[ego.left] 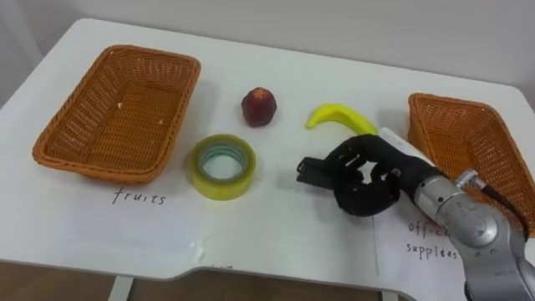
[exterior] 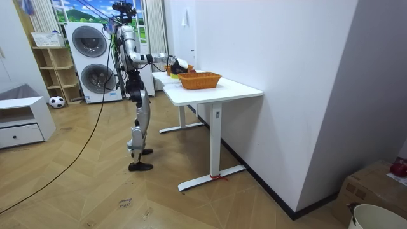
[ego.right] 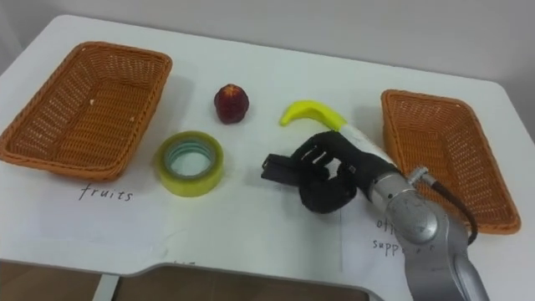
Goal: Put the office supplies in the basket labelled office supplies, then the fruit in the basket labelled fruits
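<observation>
**Small black piece in the right hand, between the two baskets**

The small black object (ego.left: 311, 170) is just above the white table (ego.left: 276, 226), near the middle and a little toward the robot's right. It sticks out to the left from the right hand (ego.left: 368, 188). The fingers (ego.left: 351, 157) are curled close around its near end, so it seems to be held, but the hand and the piece are both dark and I cannot see exactly where they meet.

I judge this piece to be light and stiff, with flat sides, probably an office article. It should not bend or break, but a short hard thing can turn in the grasp, so the best hold is across its body and not at the tip.

The forearm comes in from the lower right, low over the table. The back of the hand is up and the fingers point left, over the paper label (ego.left: 418, 242) for office supplies. The office basket (ego.left: 451, 102) is just beside the wrist, on the right.

Behind the hand lies the banana (ego.left: 338, 116). The red fruit (ego.left: 259, 106) is farther left, and the yellow tape roll (ego.left: 221, 189) lies flat in front of it. The fruit basket (ego.left: 117, 109) is at the far left, well apart from the hand.
</observation>
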`<state>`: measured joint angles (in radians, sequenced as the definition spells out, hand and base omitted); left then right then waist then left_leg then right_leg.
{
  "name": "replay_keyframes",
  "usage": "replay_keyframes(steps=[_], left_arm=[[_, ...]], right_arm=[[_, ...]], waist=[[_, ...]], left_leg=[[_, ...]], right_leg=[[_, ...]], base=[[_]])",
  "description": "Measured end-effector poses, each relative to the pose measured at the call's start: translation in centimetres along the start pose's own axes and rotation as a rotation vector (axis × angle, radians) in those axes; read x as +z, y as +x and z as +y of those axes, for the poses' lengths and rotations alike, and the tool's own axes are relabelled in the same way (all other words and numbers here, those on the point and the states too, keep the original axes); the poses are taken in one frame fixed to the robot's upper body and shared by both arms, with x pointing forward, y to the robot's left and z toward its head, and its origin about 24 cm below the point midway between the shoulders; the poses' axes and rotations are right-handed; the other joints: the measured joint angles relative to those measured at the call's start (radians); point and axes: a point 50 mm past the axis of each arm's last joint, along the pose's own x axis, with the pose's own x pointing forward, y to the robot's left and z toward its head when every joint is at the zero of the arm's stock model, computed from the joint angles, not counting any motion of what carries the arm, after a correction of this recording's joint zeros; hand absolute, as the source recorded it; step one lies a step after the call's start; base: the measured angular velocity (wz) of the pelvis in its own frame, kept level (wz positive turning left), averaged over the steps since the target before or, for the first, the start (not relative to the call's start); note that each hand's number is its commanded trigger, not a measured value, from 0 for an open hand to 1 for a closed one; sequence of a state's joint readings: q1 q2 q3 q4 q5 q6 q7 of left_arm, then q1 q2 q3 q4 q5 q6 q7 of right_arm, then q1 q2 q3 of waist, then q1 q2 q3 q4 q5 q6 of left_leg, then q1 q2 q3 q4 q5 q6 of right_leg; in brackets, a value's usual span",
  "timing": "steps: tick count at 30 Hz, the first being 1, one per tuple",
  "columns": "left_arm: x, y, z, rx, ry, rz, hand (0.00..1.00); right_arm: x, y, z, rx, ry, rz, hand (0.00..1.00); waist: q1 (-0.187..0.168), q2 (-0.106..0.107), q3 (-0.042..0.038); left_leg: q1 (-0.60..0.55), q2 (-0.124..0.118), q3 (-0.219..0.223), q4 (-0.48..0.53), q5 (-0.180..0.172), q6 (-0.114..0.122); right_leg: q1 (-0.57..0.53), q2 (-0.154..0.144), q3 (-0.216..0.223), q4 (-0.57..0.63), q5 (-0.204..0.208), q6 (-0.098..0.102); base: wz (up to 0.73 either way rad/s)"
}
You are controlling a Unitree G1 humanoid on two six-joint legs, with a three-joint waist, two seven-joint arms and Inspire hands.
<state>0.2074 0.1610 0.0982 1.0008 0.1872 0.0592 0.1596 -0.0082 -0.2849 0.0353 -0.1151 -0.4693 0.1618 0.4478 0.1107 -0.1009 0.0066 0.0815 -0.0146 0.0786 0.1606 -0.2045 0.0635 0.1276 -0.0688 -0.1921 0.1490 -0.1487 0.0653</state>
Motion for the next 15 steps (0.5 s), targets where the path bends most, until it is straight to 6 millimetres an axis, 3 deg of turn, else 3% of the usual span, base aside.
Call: replay_keyframes(steps=[5, 10, 15], left_arm=[[0.0, -0.1, -0.6, -0.015, -0.012, 0.001, 0.0], [0.0, -0.1, -0.6, -0.022, -0.027, 0.0, 0.0], [-1.1, -0.2, -0.7, -0.027, -0.022, 0.04, 0.0]], right_arm=[[0.2, -0.2, -0.9, -0.079, 0.01, -0.012, 1.0], [0.3, -0.6, -2.3, -0.169, 0.126, -0.073, 1.0], [0.1, -0.9, -3.2, -0.239, 0.172, -0.092, 1.0]], waist=[[0.0, -0.001, -0.0018], [0.0, -0.004, -0.0033], [-0.008, -0.003, -0.0007]], left_leg=[[0.001, 0.0, 0.001, 0.001, 0.0, 0.0], [0.005, 0.0, 0.001, 0.001, 0.0, 0.0], [0.018, 0.0, 0.0, -0.007, 0.0, 0.0]], right_leg=[[0.0, 0.0, 0.002, 0.0, 0.0, 0.0], [0.007, 0.0, 0.001, 0.0, 0.0, 0.0], [0.017, 0.001, 0.0, 0.0, 0.0, 0.0]], base=[[0.0], [0.0], [0.0]])
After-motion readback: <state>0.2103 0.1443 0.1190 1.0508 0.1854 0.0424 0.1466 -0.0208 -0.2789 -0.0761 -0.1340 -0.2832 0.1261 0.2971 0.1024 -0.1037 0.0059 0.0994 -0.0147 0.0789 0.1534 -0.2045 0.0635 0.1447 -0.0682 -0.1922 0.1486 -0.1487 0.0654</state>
